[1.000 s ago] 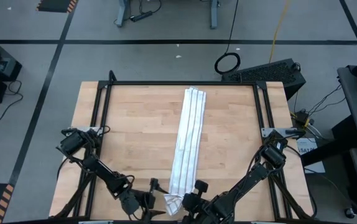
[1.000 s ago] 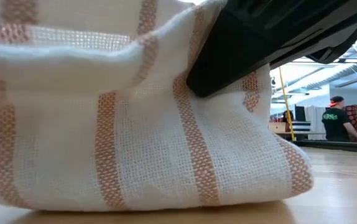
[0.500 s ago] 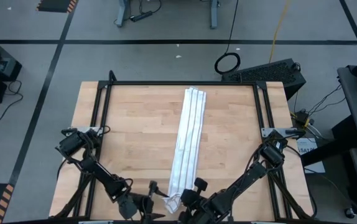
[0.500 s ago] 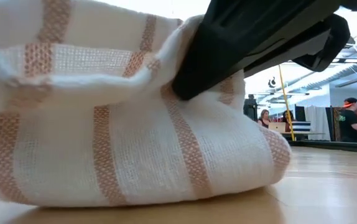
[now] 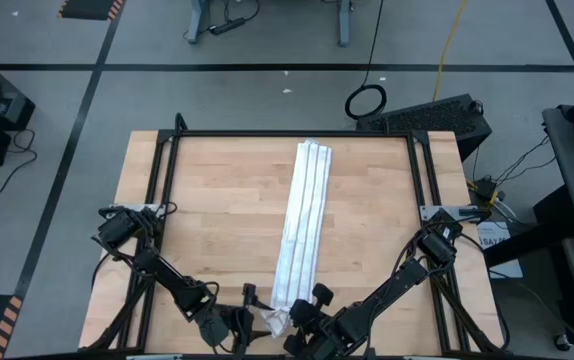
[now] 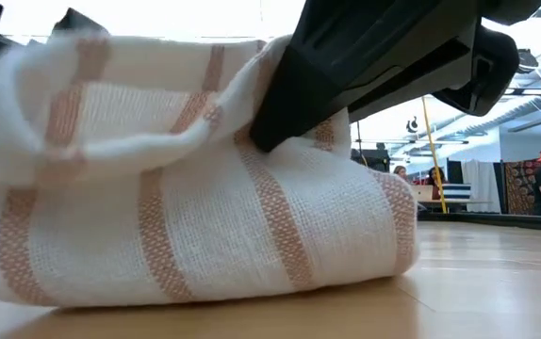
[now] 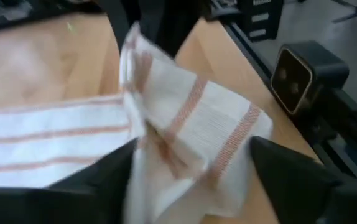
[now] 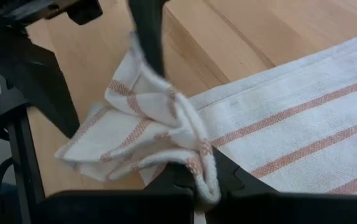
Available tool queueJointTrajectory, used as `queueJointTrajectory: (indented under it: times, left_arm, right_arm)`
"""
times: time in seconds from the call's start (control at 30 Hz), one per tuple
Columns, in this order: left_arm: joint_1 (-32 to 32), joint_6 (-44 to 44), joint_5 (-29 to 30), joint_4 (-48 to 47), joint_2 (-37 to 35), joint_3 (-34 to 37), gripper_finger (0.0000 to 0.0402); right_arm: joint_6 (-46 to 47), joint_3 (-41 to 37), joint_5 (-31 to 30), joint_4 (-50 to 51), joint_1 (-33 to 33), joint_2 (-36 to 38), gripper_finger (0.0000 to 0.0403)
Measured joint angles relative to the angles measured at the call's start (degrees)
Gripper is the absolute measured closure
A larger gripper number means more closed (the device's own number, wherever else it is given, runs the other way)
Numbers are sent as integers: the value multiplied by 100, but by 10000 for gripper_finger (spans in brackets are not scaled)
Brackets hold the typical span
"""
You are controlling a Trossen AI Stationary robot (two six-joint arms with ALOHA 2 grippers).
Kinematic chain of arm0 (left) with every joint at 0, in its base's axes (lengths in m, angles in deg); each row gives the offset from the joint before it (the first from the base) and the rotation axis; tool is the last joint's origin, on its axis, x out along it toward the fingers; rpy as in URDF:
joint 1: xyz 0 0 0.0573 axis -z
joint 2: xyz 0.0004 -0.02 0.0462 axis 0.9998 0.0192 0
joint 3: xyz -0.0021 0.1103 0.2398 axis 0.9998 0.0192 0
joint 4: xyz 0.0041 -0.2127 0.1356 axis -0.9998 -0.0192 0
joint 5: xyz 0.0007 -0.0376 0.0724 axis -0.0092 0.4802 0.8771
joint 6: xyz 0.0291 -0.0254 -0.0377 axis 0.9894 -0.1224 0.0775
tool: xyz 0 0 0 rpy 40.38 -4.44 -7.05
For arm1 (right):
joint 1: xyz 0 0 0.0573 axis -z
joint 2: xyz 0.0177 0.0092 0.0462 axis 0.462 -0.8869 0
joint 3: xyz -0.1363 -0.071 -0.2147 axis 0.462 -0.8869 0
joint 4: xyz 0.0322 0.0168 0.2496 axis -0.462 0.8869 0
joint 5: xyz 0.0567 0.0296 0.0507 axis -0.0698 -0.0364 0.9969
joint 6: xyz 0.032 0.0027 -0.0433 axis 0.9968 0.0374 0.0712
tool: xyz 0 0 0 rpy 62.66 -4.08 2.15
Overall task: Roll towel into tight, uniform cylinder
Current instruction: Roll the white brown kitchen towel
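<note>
Long white cloth towel with thin reddish stripes (image 5: pixel 301 230) lies along the wooden bench (image 5: pixel 207 210). Its bunched near end is pinched by right end effector, and left end effector (image 5: pixel 250 322) is closing on it.

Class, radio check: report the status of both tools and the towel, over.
Left tool and right tool both at the towel's near end, the right pinching it, the left still open and closing. Towel a long folded strip, near end bunched, not a tidy cylinder. Nothing in the way.

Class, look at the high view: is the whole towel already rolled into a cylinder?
No: the towel lies as a long flat strip, bunched only at its near end.
</note>
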Motion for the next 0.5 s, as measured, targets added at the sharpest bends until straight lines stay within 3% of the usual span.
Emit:
queueJointTrajectory:
  times: [0.17,0.3,0.5]
  left_arm:
    - [-78,-275,139,-359,0,0,252]
    - [-114,78,449,-344,0,0,377]
    - [-352,702,705,-396,-35,2,388]
  right_arm:
    - [2,0,-176,-2,-6,0,403]
    - [1,0,-415,22,10,0,403]
    - [-1,0,-748,323,121,0,403]
